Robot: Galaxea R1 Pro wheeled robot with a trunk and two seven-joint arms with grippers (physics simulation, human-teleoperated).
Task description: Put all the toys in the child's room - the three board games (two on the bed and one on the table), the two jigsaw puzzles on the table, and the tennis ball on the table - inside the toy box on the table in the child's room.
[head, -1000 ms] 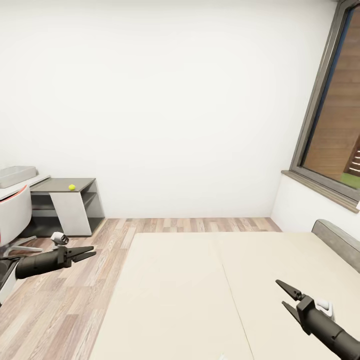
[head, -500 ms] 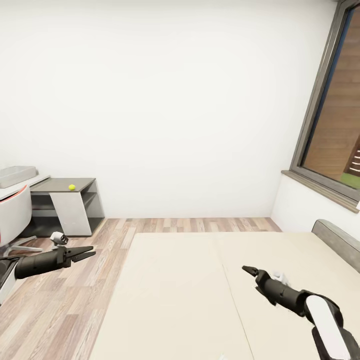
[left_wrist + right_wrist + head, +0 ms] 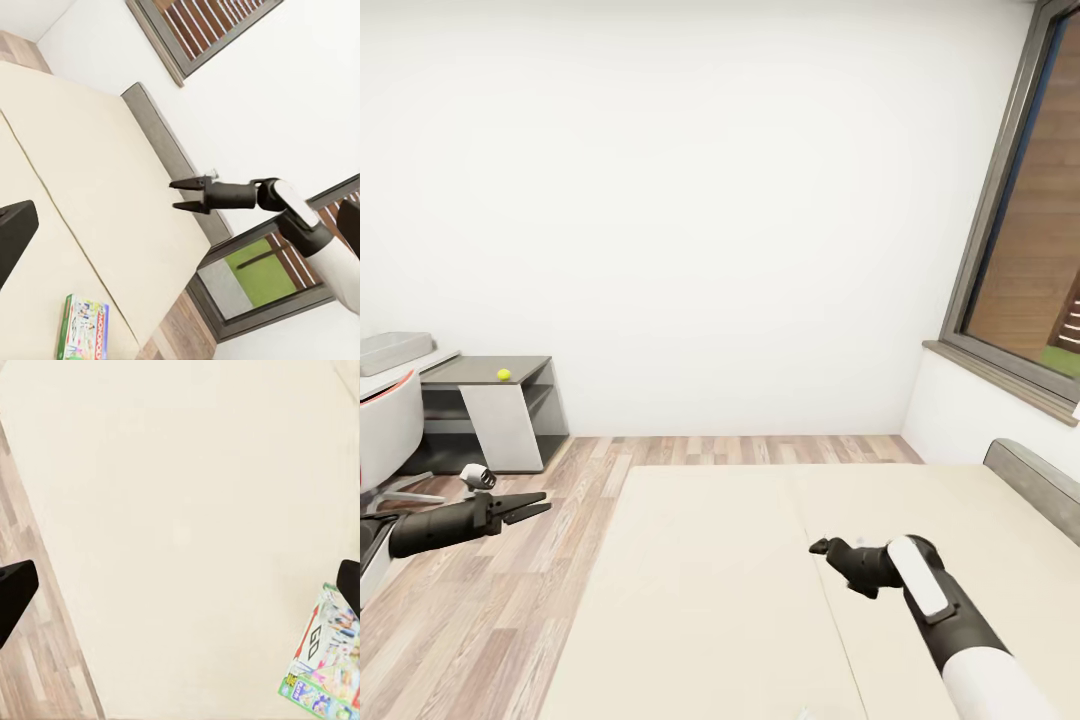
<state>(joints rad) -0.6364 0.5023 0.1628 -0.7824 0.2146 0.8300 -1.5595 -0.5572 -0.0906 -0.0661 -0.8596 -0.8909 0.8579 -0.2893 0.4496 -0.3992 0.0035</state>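
Right gripper (image 3: 822,547) hangs low over the cream mattress of the bed (image 3: 740,560) with nothing between its fingers; in the left wrist view its two dark fingers (image 3: 182,183) stand apart, so it is open and empty. Through its own camera a board game (image 3: 324,660), white with a red logo and green edges, lies flat on the mattress off to one side of the open jaws, not between them. That offset looks like the nearest risk: closing from here would catch only bedding, and a flat box lying flush on a soft surface may slide or tip away if one fingertip meets its edge first. Left gripper (image 3: 528,506) is also open and holds nothing, poised over the wood floor beside the bed; its camera shows a green-edged board game (image 3: 82,327) near the mattress edge, where a nudge could push it off onto the floor. Farther off, the tennis ball (image 3: 504,374) sits on the dark corner section of the table (image 3: 480,368) and could roll if the desk is bumped. Beyond it, the toy box (image 3: 392,350) stands on the pale part of the table, well apart from the bed, so any carried box faces a long trip past a white chair (image 3: 385,425).
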